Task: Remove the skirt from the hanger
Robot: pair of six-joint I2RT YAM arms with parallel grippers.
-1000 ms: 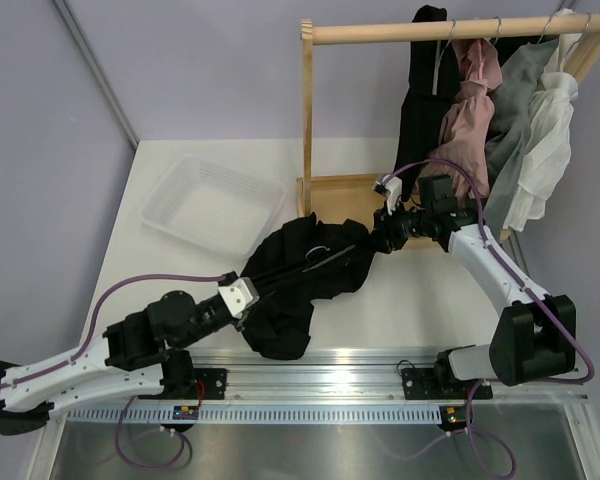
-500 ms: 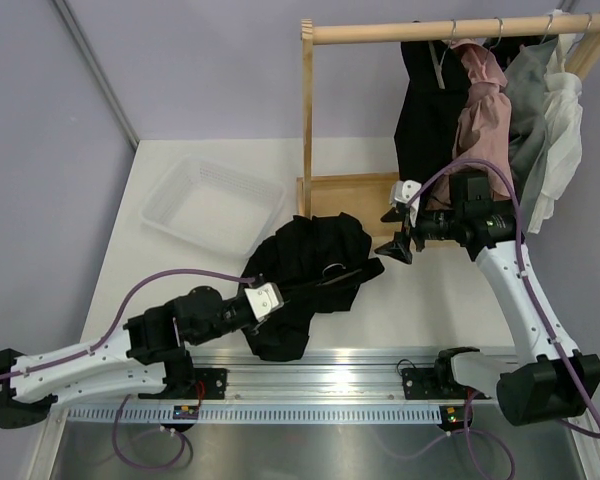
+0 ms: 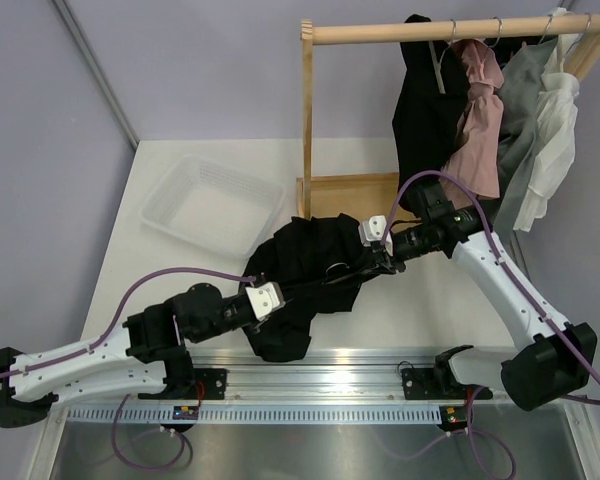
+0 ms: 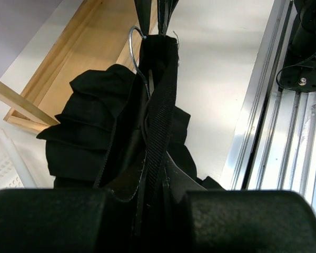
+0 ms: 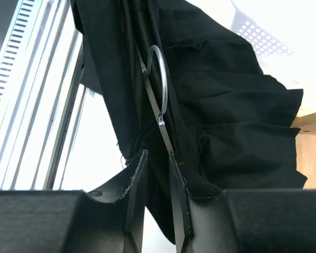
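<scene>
The black skirt [image 3: 315, 245] hangs bunched between my grippers, on its grey hanger, whose metal hook [image 3: 335, 268] pokes out of the folds. My left gripper [image 3: 278, 296] is shut on the skirt's waistband [image 4: 160, 105] at the near left end. My right gripper [image 3: 378, 262] is at the skirt's right end. Its jaws stand nearly closed around the hanger's thin grey bar [image 5: 166, 137] and some black cloth [image 5: 226, 95]. The hook also shows in the right wrist view [image 5: 160, 79] and in the left wrist view [image 4: 134, 47].
A white mesh basket [image 3: 212, 205] sits at the back left. A wooden rack with a base tray [image 3: 345, 190], a post [image 3: 307, 120] and a bar [image 3: 460, 28] holds a black garment [image 3: 425, 110] and pink [image 3: 480, 120], grey [image 3: 525, 110] and white [image 3: 550, 140] clothes. A metal rail [image 3: 320, 365] runs along the near edge.
Half a second ago my right gripper was off the skirt to the right with its jaws apart. It has come back to the skirt's right end and is closing. My left gripper keeps its hold.
</scene>
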